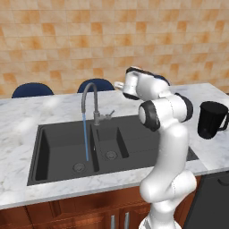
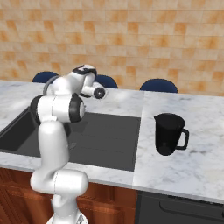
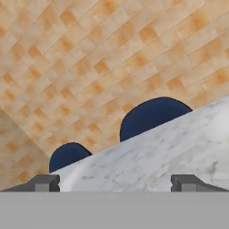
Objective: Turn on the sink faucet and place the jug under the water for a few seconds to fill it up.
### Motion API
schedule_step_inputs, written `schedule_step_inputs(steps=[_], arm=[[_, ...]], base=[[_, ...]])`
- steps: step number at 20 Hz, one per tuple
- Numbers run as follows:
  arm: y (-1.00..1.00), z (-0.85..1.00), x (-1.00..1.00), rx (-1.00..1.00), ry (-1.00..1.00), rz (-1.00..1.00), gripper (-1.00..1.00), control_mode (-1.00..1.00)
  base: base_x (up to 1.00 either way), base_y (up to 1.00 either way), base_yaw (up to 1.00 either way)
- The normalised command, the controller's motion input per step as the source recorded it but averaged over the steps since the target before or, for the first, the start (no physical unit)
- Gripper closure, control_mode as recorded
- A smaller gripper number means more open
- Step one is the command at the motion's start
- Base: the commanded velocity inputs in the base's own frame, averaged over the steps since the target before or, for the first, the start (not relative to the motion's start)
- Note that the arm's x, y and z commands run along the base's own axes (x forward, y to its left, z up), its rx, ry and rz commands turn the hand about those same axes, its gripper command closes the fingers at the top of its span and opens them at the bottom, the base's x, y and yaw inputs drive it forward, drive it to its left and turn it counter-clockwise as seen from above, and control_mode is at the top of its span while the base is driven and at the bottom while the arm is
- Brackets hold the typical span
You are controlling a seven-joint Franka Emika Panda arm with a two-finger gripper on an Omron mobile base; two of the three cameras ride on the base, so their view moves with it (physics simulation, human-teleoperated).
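The sink faucet [image 1: 91, 100] is seen at the back rim of the sink [image 1: 67, 172], between the two basins, with its arched spout reaching over the left basin. The water [image 1: 85, 136] is running: a thin blue stream falls straight from the spout to a spot just behind the round drain of the left basin. The small lever at the faucet's base is turned out to the right.

The jug [image 2: 169, 134] is standing upright on the marble counter [image 2: 192, 170], well to the right of the sink and apart from it, near the counter's right end. Its loop handle is turned to the right in the right base view. It is not under the stream.

The gripper [image 3: 115, 182] is held high above the counter, behind the sink and just right of the faucet, and is pointed toward the tiled back wall [image 3: 89, 53]. In the hand view the two finger tips [image 3: 44, 182] are seen far apart at the lower left and lower right, with nothing between them. Beyond them, the back edge of the counter and the rounded tops of two blue chairs [image 3: 152, 115] are seen against the wall.
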Motion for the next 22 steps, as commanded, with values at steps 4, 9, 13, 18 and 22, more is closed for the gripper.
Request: schedule_step_inputs(steps=[4,9,13,18,22], arm=[[-0.01,0.83,-0.49,-0.12,0.0,0.02,-1.0,-1.0],[-0.14,0.57,-0.81,-0.16,0.01,0.04,-1.0,-1.0],[-0.22,0.31,-0.92,-0.15,0.02,0.05,-1.0,-1.0],[-0.37,0.06,-0.82,-0.11,0.0,0.07,-1.0,-1.0],[-0.3,0.1,-0.76,-0.11,0.02,0.07,-1.0,-1.0]], base=[[0.0,0.0,0.0],[0.0,0.0,0.0],[0.0,0.0,0.0],[0.0,0.0,0.0],[0.0,0.0,0.0]])
